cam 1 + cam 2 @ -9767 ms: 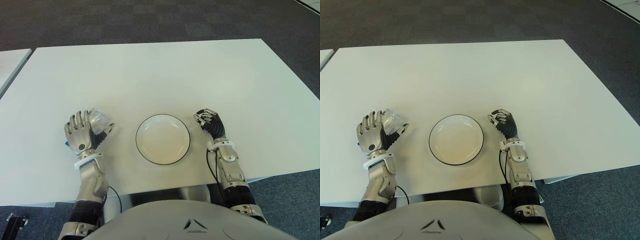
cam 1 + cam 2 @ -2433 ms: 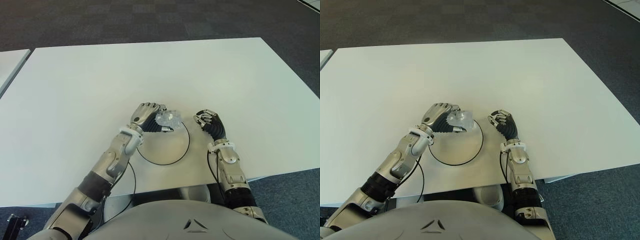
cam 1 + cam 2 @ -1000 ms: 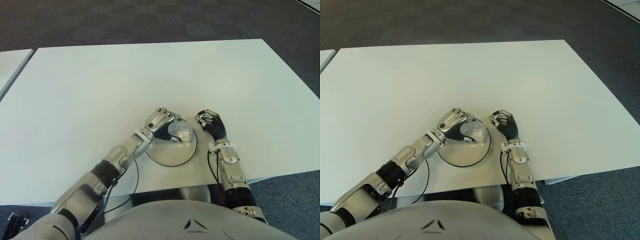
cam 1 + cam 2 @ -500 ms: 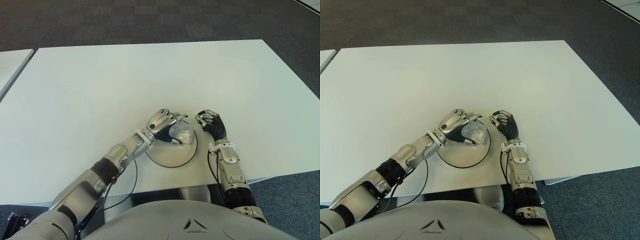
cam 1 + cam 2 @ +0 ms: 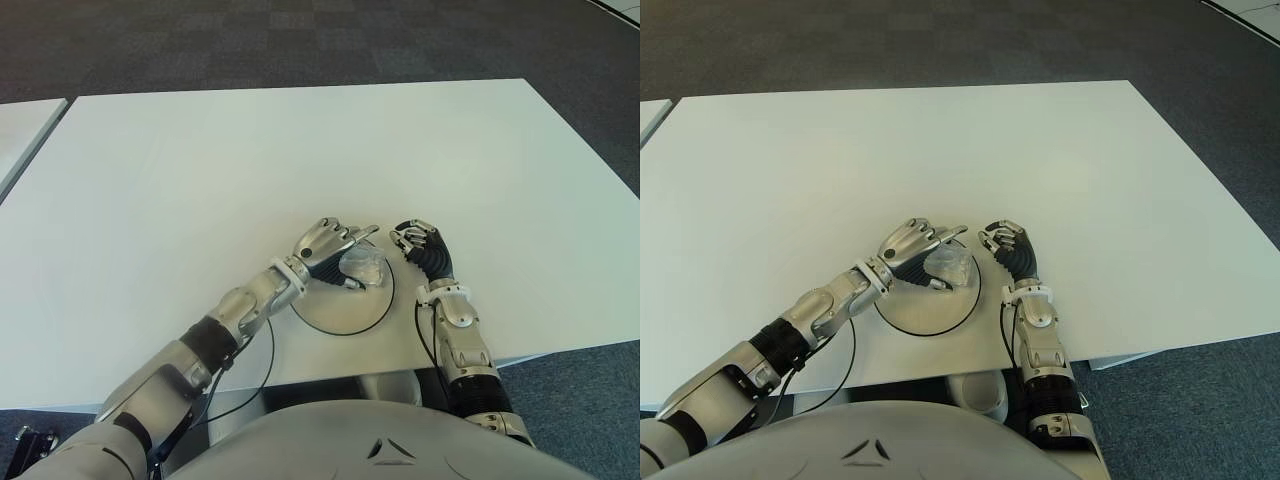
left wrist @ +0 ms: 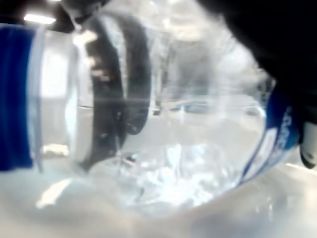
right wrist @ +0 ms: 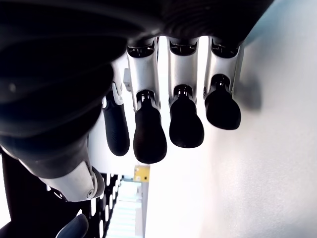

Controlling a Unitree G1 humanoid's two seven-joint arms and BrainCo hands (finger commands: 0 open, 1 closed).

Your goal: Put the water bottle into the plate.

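- The plate (image 5: 340,310), white with a thin dark rim, sits on the white counter (image 5: 250,160) near its front edge, just ahead of the robot's torso.
- A clear plastic water bottle (image 5: 362,268) lies on its side in the plate, toward the plate's far right part; nothing else is in the plate.
- In the left wrist view the water bottle (image 6: 168,129) fills the frame: crumpled clear plastic, a blue cap at one end and a blue label band at the other, its underside on the pale plate surface.
- The left robot hand (image 5: 328,250) reaches over the plate's far left rim, with the arm stretched diagonally across the counter from the robot's left.
- Its index finger is extended, pointing toward the right robot hand, with the other fingers curled round the bottle.
- The bottle lies just under and to the right of the left palm; whether the palm or thumb touches the plastic I cannot tell, but the curled fingers still appear to grip it.
- The right robot hand (image 5: 423,247) shows just beside the plate's right rim, on its right side.
- In the right wrist view its dark-tipped fingers (image 7: 148,134) are curled together, holding nothing, close over the white counter (image 7: 267,163).
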